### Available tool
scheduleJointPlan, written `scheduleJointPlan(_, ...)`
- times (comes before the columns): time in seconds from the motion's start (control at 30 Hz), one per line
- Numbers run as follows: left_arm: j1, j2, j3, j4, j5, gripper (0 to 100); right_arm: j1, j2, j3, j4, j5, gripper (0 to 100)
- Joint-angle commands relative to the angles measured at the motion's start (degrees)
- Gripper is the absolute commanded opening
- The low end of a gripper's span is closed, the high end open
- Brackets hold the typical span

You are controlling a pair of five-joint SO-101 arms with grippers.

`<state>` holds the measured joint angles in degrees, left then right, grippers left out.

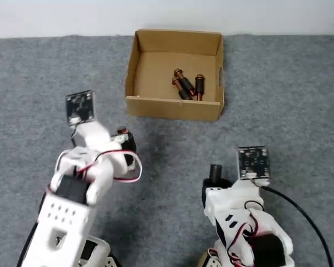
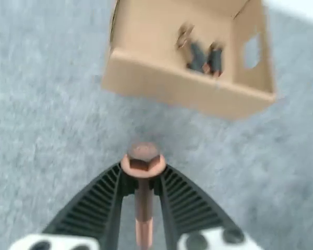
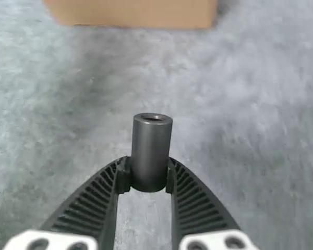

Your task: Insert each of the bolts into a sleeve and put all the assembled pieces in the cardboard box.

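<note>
judging both rigid and slick: my left gripper point(image 2: 143, 178) clamps the copper bolt point(image 2: 143, 159) under its head, right gripper point(image 3: 147, 179) the sleeve point(image 3: 151, 143)

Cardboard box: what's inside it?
Inside the cardboard box lie what look like three copper bolts pushed into dark sleeves, bunched near its front wall. That wall hides the floor strip right behind it, and perhaps their lower ends.
</note>
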<state>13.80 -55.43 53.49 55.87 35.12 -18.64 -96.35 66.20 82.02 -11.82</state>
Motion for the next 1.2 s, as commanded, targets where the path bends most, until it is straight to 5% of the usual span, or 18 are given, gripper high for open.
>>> scheduleJointPlan(0.0, -0.2, -8.4, 0.7, -1.8, -0.5, 0, -3.6, -0.2, -1.2, -5.8, 3.3, 0.8)
scheduleJointPlan(0.27, 0.5, -19.9, 3.3, -1.8, -0.5, 0, -12.6, -0.2, 1.4, -9.6, 8.8, 0.8)
scheduleJointPlan(0.5, 7.8, -33.5, 6.7, -4.9, -0.5, 0, -18.2, -0.2, 3.0, -11.5, 15.6, 0.8)
scheduleJointPlan(0.73, 10.0, -46.9, 13.1, -7.9, -0.5, 0, -19.1, -0.2, 3.1, -17.4, 18.1, 0.8)
scheduleJointPlan(1.17, 13.9, -48.5, 13.8, -7.6, -0.2, 0, -25.2, -0.2, 3.8, -20.7, 28.7, 0.8)
